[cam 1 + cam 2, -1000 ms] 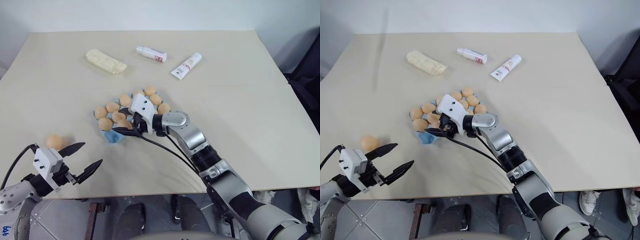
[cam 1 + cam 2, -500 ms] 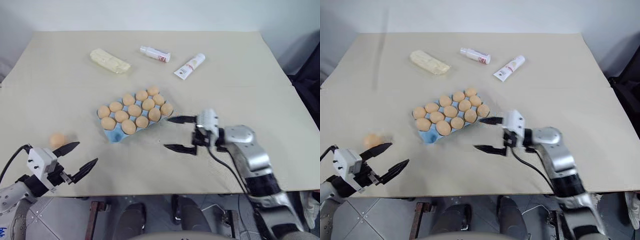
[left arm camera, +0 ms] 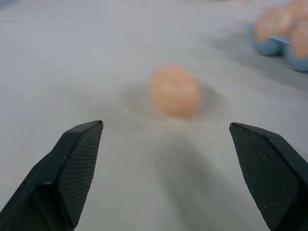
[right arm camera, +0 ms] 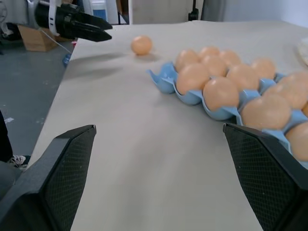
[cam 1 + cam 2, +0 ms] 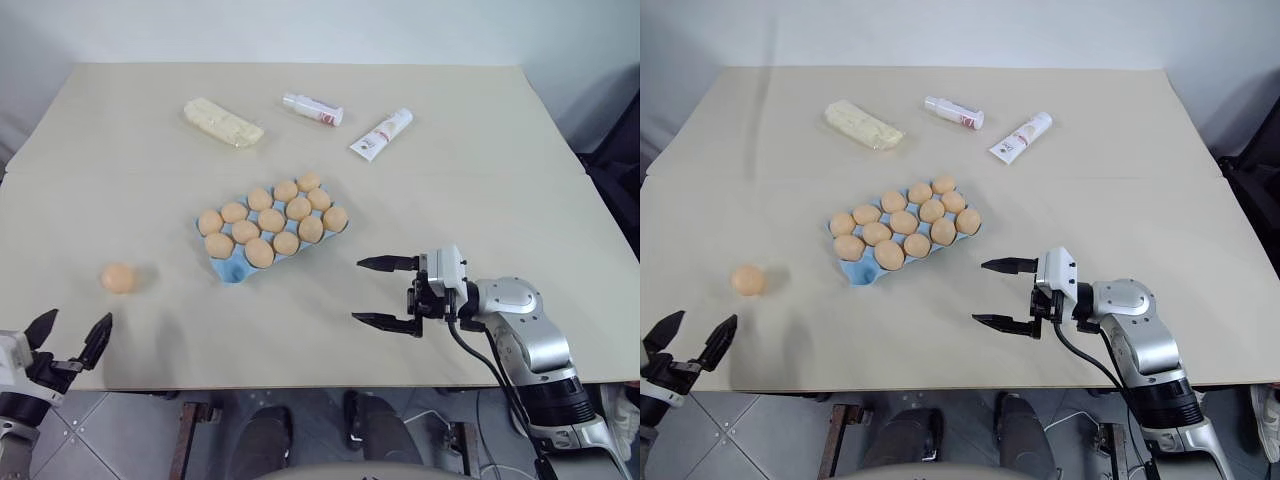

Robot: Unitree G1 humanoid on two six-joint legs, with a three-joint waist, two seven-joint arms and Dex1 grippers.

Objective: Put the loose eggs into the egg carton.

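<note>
Ahead of fingers [image 3: 77, 168] (parted): egg [image 3: 175, 91].

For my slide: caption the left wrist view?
Open left gripper faces the last loose egg on the table; carton beyond.

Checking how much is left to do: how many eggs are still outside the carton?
1: the loose egg lies on the table left of the egg carton, ahead of the left gripper.

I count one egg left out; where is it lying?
The loose egg lies on the table's left side, left of the egg carton and ahead of the open left gripper.
</note>
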